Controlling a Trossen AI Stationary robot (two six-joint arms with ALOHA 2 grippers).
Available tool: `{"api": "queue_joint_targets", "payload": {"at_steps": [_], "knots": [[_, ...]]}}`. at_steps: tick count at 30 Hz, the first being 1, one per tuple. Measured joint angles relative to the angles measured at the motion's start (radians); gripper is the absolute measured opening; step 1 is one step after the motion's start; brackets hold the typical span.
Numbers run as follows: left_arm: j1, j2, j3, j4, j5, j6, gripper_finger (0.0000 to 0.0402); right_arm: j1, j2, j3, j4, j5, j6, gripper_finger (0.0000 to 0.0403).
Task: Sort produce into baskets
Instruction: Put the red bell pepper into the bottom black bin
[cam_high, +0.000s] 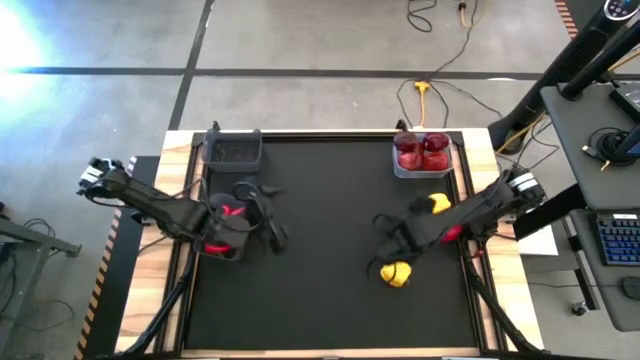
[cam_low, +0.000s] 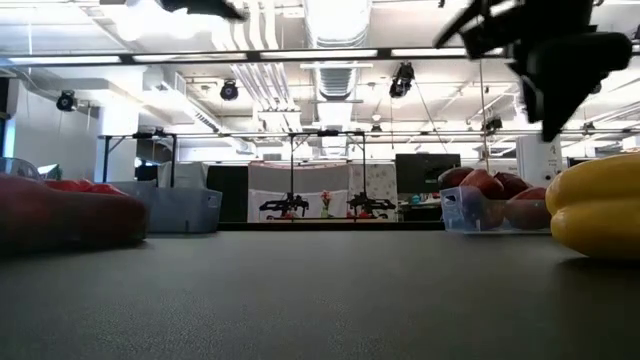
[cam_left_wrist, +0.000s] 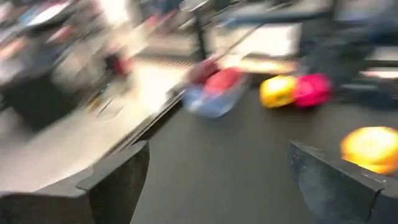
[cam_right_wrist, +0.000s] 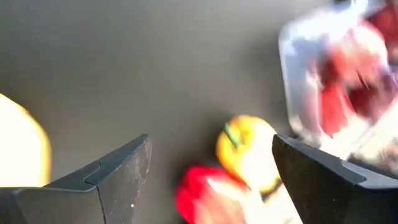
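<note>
A yellow pepper (cam_high: 396, 273) lies toward the table's near right edge, just beside the spread, empty right hand (cam_high: 385, 240). The left hand (cam_high: 262, 212), also spread and empty, hovers over loose red peppers. The clear bin (cam_high: 424, 153) of maroon fruit sits at the far right corner. An off-centre close could roll the pepper away.

The middle of the worktop (cam_high: 320, 230) is lying bare, giving wide passage between the arms. The dark basket (cam_high: 233, 150) is blocking the far left corner, the clear basket (cam_high: 423, 157) the far right. Two yellow peppers (cam_high: 396, 273) (cam_high: 437, 203) and a red one (cam_high: 453, 234) are crowding the right gripper (cam_high: 385, 240). Red produce (cam_high: 232, 212) is sitting under the left gripper (cam_high: 258, 215).
</note>
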Motion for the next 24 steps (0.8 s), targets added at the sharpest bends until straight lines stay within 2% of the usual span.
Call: {"api": "queue_joint_targets", "payload": {"at_steps": [2, 4, 8, 11, 14, 18, 24], "knots": [[0.000, 0.039, -0.011, 0.174, 0.094, 0.164, 0.0358, -0.038, -0.038, -0.028, -0.062, -0.069, -0.025, 0.0325], [-0.001, 0.080, -0.012, 0.262, 0.131, 0.223, 0.0358, -0.069, -0.062, -0.066, -0.080, -0.143, -0.083, 0.0325], [-0.002, 0.166, -0.020, 0.242, 0.125, 0.254, 0.0358, -0.085, -0.081, -0.168, -0.080, -0.267, -0.334, 0.0325], [0.003, 0.191, -0.008, 0.223, 0.038, 0.301, 0.0358, -0.082, -0.078, -0.251, -0.080, -0.334, -0.596, 0.0325], [0.004, 0.188, 0.000, 0.179, -0.026, 0.290, 0.0358, -0.090, -0.069, -0.312, -0.081, -0.353, -0.726, 0.0325], [0.003, 0.160, -0.002, 0.150, -0.031, 0.280, 0.0358, -0.100, -0.053, -0.372, -0.080, -0.379, -0.823, 0.0325], [0.003, 0.148, -0.015, 0.136, -0.044, 0.272, 0.0358, -0.109, -0.026, -0.412, -0.063, -0.316, -0.907, 0.0325]]}}
